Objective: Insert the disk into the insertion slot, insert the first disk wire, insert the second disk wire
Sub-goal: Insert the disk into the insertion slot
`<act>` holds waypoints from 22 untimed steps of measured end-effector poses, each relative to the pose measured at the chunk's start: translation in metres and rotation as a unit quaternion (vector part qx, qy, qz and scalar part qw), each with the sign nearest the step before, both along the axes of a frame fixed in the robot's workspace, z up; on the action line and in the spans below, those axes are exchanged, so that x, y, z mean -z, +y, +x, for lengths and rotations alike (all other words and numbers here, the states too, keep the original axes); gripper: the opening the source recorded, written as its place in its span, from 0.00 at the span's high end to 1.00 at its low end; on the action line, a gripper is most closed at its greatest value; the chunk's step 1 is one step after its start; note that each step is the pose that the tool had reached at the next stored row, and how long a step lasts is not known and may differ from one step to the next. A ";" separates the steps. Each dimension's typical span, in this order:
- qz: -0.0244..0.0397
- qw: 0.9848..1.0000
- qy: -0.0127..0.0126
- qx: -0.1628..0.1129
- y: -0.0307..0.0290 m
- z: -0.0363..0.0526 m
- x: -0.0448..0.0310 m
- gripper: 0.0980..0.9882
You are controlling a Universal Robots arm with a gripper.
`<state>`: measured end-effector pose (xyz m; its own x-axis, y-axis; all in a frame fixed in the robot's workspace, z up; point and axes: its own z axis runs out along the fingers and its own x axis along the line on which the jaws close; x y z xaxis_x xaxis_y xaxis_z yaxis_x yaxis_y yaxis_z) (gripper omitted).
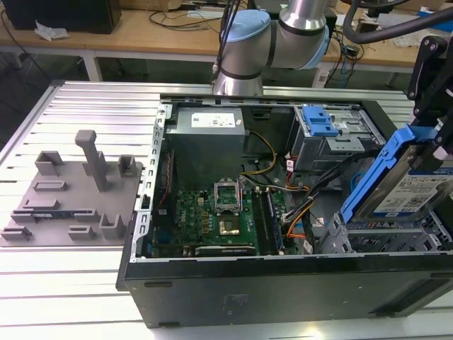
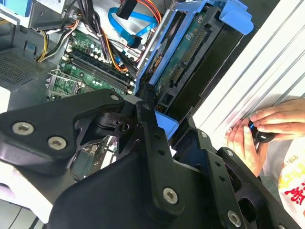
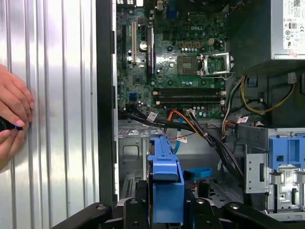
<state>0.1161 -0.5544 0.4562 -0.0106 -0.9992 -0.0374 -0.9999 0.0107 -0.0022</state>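
Note:
The disk (image 1: 414,193), a silver drive with a white label in a bright blue carrier, hangs tilted over the front right corner of the open computer case. My black gripper (image 1: 433,147) is shut on its upper end. Its lower edge is just above the insertion slot (image 1: 386,239), a low grey perforated cage. In the second wrist view the disk (image 2: 190,52) shows its green circuit side beyond the gripper (image 2: 159,121). In the first wrist view the carrier's blue edge (image 3: 166,183) stands between the black fingers (image 3: 133,207).
A taller grey cage with a blue latch (image 1: 322,126) stands behind the slot. Black, orange and blue cables (image 1: 304,212) run between the motherboard (image 1: 219,216) and the cages. A person's hand (image 3: 12,114) rests on the ribbed table beside the case. A grey fixture plate (image 1: 67,195) lies at the exterior view's left.

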 end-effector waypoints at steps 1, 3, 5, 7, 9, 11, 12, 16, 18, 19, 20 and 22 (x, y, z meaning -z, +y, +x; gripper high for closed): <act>0.000 1.000 0.000 0.000 0.0000 0.0000 0.0005 0.70; 0.000 1.000 0.000 0.000 0.0000 0.0002 0.0028 0.70; 0.000 1.000 0.000 0.000 0.0000 0.0003 0.0041 0.70; 0.000 1.000 0.000 0.000 0.0000 0.0004 0.0060 0.70; 0.000 1.000 0.000 0.000 -0.0001 0.0005 0.0081 0.70; 0.000 1.000 0.000 -0.001 -0.0001 0.0005 0.0101 0.70; 0.000 1.000 0.000 -0.001 -0.0001 0.0005 0.0108 0.70; 0.000 1.000 0.000 -0.001 -0.0001 0.0006 0.0151 0.70; 0.000 1.000 0.000 -0.001 -0.0001 0.0005 0.0176 0.70; 0.000 1.000 0.000 -0.001 -0.0001 0.0006 0.0199 0.70; 0.000 1.000 0.000 -0.001 -0.0002 0.0005 0.0219 0.70; 0.000 1.000 0.000 -0.001 -0.0003 0.0005 0.0253 0.70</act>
